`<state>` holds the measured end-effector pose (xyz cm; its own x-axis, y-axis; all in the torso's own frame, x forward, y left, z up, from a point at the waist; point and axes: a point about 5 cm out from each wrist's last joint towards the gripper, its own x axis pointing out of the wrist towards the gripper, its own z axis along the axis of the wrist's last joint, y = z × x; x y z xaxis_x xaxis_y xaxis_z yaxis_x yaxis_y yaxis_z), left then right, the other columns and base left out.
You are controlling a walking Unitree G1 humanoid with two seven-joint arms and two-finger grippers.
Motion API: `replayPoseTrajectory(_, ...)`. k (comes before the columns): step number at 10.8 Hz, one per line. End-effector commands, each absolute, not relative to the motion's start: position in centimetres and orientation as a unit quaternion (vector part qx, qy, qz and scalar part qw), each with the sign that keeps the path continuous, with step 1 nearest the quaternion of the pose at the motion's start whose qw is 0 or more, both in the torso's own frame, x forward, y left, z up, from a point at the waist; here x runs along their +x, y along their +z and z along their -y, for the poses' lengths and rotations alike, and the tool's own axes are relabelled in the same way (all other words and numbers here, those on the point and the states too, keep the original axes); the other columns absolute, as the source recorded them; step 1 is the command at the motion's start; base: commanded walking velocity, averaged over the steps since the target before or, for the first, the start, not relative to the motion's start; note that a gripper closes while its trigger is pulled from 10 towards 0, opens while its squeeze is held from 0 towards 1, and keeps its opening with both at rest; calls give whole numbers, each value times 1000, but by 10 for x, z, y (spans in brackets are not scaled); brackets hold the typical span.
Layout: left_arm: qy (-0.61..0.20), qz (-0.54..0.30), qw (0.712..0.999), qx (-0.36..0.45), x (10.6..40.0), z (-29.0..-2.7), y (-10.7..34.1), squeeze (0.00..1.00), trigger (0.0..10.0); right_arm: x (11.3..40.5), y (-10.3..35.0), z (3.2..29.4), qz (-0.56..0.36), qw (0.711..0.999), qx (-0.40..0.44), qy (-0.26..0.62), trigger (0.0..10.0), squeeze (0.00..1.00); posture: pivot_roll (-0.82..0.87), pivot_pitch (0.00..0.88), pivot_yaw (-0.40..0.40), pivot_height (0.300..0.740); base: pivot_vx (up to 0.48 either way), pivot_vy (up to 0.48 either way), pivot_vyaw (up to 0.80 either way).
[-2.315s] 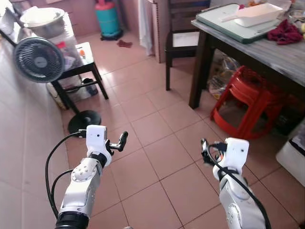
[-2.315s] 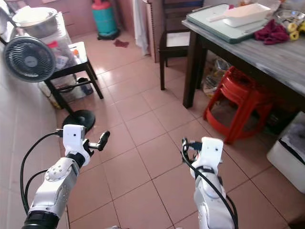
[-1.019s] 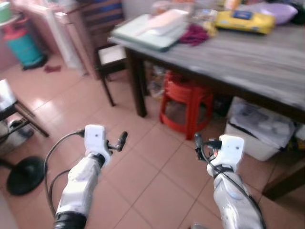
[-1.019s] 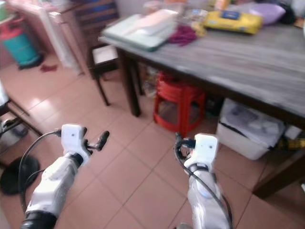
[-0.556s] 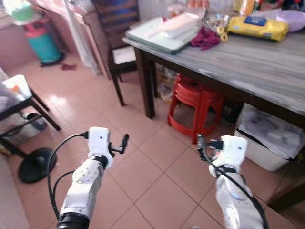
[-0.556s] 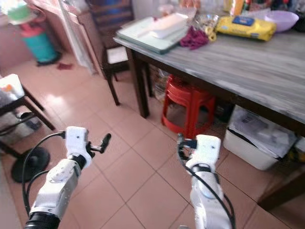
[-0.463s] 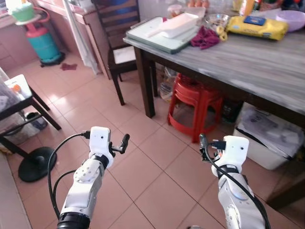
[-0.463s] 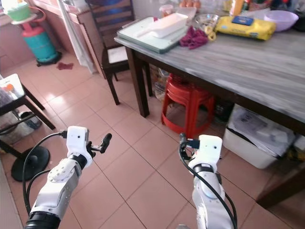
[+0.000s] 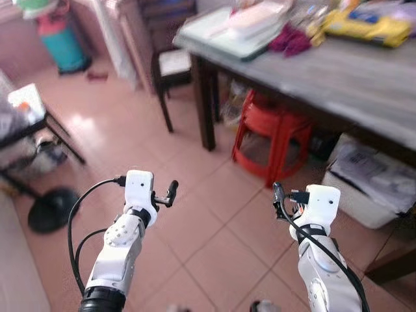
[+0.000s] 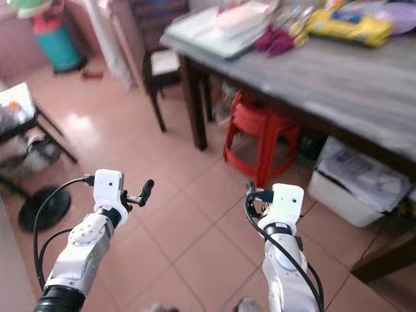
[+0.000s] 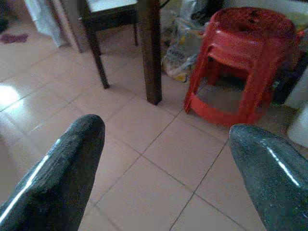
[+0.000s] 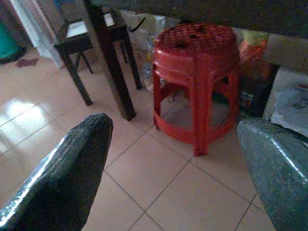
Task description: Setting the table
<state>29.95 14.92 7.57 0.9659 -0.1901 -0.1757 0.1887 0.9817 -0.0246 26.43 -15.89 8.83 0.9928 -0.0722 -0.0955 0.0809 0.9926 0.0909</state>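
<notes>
A dark-legged dining table (image 9: 364, 75) with a grey top stands ahead on the right. At its far end lies a pale green tray (image 9: 211, 26) carrying a white dish (image 9: 257, 14). Beside the tray are a maroon cloth (image 9: 291, 40) and a yellow packet (image 9: 361, 26). My left gripper (image 9: 168, 195) and right gripper (image 9: 278, 195) are raised over the tiled floor, well short of the table. Both are open with nothing between the fingers, as the left gripper (image 11: 166, 127) and right gripper (image 12: 175, 122) also show from the wrists.
Stacked red stools (image 9: 273, 133) and a white box (image 9: 374, 182) sit under the table. A dark chair (image 9: 172, 62) stands at its far end. To the left are a low black table (image 9: 29, 123), a black fan base (image 9: 49, 209) and a teal gas cylinder (image 9: 62, 42).
The camera has swung right, bringing the table into view, and the picture is blurred now. Both arms keep the same raised pose, with the grippers open.
</notes>
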Motion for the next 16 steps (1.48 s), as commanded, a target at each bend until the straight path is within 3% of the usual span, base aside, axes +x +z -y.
replayPoseTrajectory(1, -88, -99, 991, 4, 297, -154, 73, 0, 10000, 263, 86, 158, -53, 996, 57, -42, 10000, 0, -62, 106, 121, 740, -337, 0, -700)
replayPoseTrajectory(5, -88, -101, 991, 7, 297, -154, 72, 0, 10000, 264, 87, 158, -51, 996, 59, -45, 10000, 0, -61, 104, 125, 740, -349, 0, -697)
replayPoseTrajectory(10, -115, -86, 990, -16, 298, -154, 78, 0, 10000, 266, 98, 165, -31, 996, 44, -66, 10000, 0, -69, 100, 124, 740, -139, 0, 0)
replayPoseTrajectory(14, -142, 11, 988, -61, 308, -135, 125, 0, 10000, 262, 141, 177, 65, 992, -59, -92, 10000, 0, -70, 102, 116, 740, 0, 0, 0)
replayPoseTrajectory(16, -138, 69, 986, -59, 305, -134, 143, 0, 10000, 256, 151, 179, 80, 991, -55, -94, 10000, 0, -74, 105, 112, 740, 0, 0, 0)
